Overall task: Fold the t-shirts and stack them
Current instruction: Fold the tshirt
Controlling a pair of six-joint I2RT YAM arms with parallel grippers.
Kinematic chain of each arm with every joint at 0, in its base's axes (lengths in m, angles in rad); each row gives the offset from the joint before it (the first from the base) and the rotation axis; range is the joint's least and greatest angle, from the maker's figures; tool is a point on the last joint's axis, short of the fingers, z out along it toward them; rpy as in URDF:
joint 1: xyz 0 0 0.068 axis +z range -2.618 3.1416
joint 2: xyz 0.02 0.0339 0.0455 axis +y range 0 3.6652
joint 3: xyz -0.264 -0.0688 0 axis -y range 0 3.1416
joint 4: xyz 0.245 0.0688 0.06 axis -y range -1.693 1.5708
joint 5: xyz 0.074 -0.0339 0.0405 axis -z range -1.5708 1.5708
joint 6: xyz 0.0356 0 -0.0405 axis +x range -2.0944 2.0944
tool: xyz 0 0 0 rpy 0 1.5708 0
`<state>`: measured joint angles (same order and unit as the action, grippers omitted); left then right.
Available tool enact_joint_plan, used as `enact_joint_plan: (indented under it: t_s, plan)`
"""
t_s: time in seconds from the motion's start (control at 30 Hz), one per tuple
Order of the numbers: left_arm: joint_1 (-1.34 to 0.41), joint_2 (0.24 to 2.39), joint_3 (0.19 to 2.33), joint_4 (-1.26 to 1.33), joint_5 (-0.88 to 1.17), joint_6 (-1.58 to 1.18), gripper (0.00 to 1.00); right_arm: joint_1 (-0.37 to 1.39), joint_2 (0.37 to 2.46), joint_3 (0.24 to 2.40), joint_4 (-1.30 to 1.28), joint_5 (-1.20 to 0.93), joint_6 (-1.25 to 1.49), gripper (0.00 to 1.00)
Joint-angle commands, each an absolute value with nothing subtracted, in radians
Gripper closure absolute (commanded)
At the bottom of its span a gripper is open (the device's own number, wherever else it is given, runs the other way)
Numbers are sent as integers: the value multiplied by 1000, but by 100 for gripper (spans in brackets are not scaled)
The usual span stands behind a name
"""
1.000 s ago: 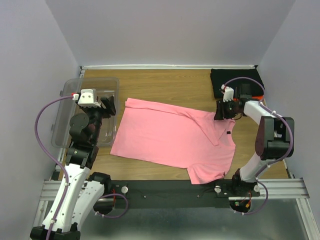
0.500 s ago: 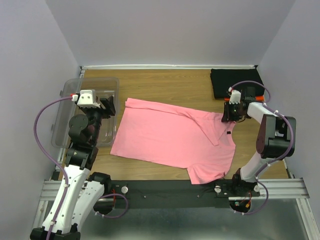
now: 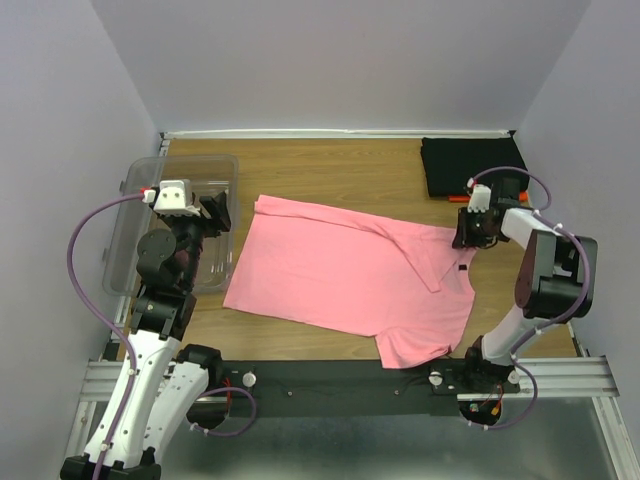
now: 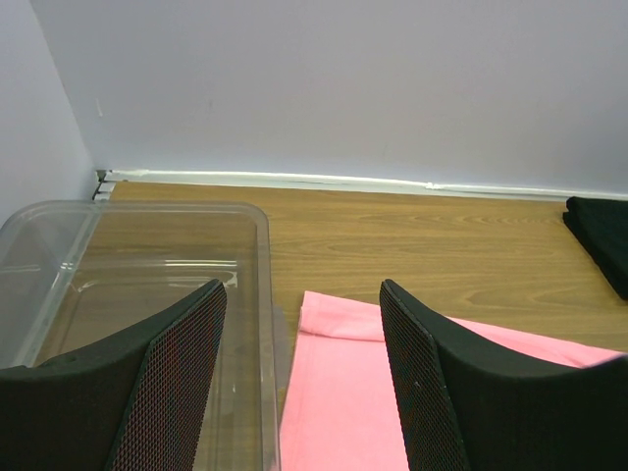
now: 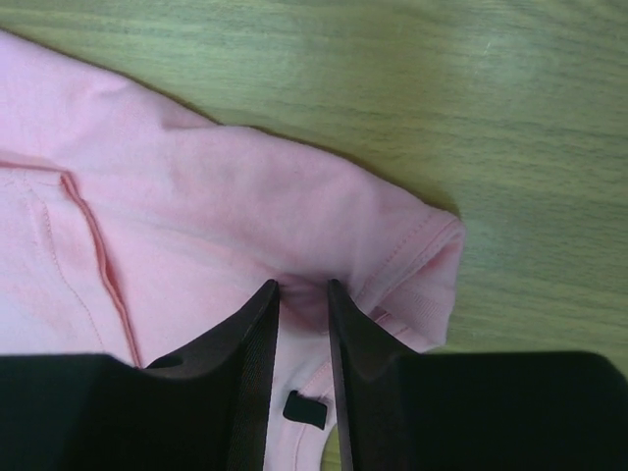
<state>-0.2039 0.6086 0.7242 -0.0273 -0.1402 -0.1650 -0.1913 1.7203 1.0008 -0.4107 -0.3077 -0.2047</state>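
The pink shirt (image 3: 340, 270) lies spread flat on the bench (image 3: 340, 170), the right fingers (image 5: 257, 363) pinching a fold by its collar, probably to begin folding, while the left fingers (image 4: 186, 373) hover spread and empty beside the tub (image 4: 128, 245).

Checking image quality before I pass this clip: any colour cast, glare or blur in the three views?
Top external: even light, sharp, soft shadows only. Left wrist: sharp, faint reflections on the clear tub, the left gripper dark. Right wrist: greenish cast on the table, stitching on the pink t-shirt crisp, the right gripper almost black.
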Motion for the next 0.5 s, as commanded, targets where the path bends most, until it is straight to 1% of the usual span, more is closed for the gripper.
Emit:
enact_joint_plan:
  t_s: [0.0,0.17,0.2,0.33,0.37,0.47]
  plan:
    - [-198,600,710,-22,-133,-152,28,-202,1661,968,-416,-356,-262,65]
    - [-198,603,712,-23,-133,-152,28,-201,1576,1012,-423,-454,-293,56]
    - [-198,603,710,-21,-135,-152,28,-201,1563,1035,-437,-475,-302,53]
    - [-198,601,710,-23,-138,-152,28,-184,1586,1074,-480,-624,-336,50]
    - [-198,603,710,-21,-138,-152,28,-175,1598,1081,-497,-652,-351,49]
    - [-198,604,712,-25,-140,-152,28,-127,1661,1104,-526,-721,-376,48]
